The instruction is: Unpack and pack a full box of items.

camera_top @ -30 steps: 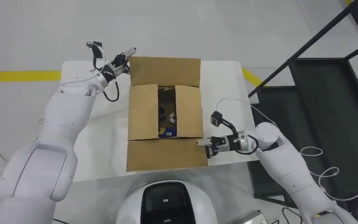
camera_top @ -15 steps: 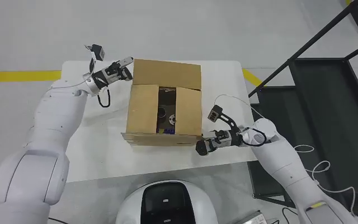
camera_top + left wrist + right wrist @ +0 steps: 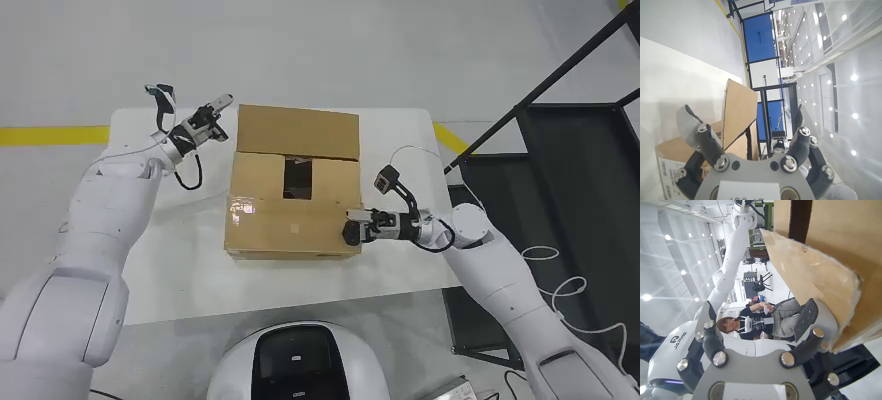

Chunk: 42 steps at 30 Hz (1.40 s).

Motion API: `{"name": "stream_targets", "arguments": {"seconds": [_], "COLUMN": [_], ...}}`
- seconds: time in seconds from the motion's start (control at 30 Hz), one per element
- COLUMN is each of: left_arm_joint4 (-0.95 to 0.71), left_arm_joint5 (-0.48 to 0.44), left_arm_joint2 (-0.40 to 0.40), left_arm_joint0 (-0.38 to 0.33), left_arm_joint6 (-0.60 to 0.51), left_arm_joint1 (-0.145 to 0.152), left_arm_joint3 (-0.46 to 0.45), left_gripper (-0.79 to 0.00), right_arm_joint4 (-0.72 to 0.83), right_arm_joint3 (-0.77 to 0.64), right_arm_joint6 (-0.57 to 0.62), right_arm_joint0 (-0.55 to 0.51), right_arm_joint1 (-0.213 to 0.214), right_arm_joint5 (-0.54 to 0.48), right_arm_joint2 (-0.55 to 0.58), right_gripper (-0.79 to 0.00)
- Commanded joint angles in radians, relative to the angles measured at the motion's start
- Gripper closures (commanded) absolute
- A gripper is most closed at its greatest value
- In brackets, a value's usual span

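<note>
A brown cardboard box (image 3: 295, 215) stands mid-table. Its near flap (image 3: 290, 225) lies folded over the front half of the top. The far flap (image 3: 298, 130) leans open at the back, and a dark gap (image 3: 298, 178) shows between the flaps. My right gripper (image 3: 352, 228) is open at the right end of the near flap. In the right wrist view one ribbed fingertip (image 3: 807, 316) of that gripper (image 3: 757, 313) presses against the flap's frayed edge (image 3: 819, 279). My left gripper (image 3: 212, 108) hangs open beside the box's far left corner, with a raised flap (image 3: 740, 106) just past its open fingers (image 3: 743, 115).
The white table (image 3: 160, 250) has bare room left of the box and a narrower strip to its right. A black metal frame (image 3: 560, 160) stands close off the table's right side.
The near flap, lying flat outward a second ago, has been swung up and over the box top by my right gripper. My left gripper shifted slightly near the far left corner.
</note>
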Motion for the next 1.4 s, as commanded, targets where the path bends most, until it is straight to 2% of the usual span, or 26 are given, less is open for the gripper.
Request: {"name": "stream_targets", "arguments": {"seconds": [0.0,0.3,0.53,0.7,0.8,0.9,1.1,1.37], "left_arm_joint4": [-0.004,0.001,-0.095,-0.170,-0.223,-0.243,-0.230,-0.142], "left_arm_joint5": [0.016,0.069,0.021,-0.035,-0.051,-0.021,0.029,0.024], "left_arm_joint2": [0.002,0.019,-0.022,-0.064,-0.090,-0.101,-0.103,-0.072], "left_arm_joint0": [-0.003,-0.014,-0.022,-0.020,-0.010,0.005,0.072,0.136], "left_arm_joint6": [0.002,0.021,-0.069,-0.203,-0.320,-0.402,-0.451,-0.447], "left_arm_joint1": [-0.007,-0.043,-0.049,-0.034,-0.023,-0.013,0.019,0.058], "left_arm_joint3": [0.001,0.019,0.028,0.023,0.008,-0.031,-0.156,-0.261], "left_gripper": [-0.785,-0.785,-0.785,-0.785,-0.785,-0.785,-0.785,-0.785], "right_arm_joint4": [-0.014,-0.025,-0.028,-0.059,-0.083,-0.101,-0.126,-0.136], "right_arm_joint3": [-0.007,-0.023,-0.023,-0.017,-0.019,-0.022,-0.034,-0.059], "right_arm_joint6": [-0.012,-0.031,-0.031,-0.051,-0.076,-0.098,-0.134,-0.157], "right_arm_joint0": [0.002,-0.010,-0.015,-0.011,-0.010,-0.011,-0.017,-0.026], "right_arm_joint1": [-0.001,0.003,0.004,0.004,0.004,0.003,0.003,0.005], "right_arm_joint5": [0.003,0.001,-0.001,0.000,-0.004,-0.005,-0.009,-0.011], "right_arm_joint2": [-0.001,0.026,0.041,0.044,0.046,0.047,0.055,0.074], "right_gripper": [-0.785,-0.785,-0.785,-0.785,-0.785,-0.785,-0.785,-0.785]}}
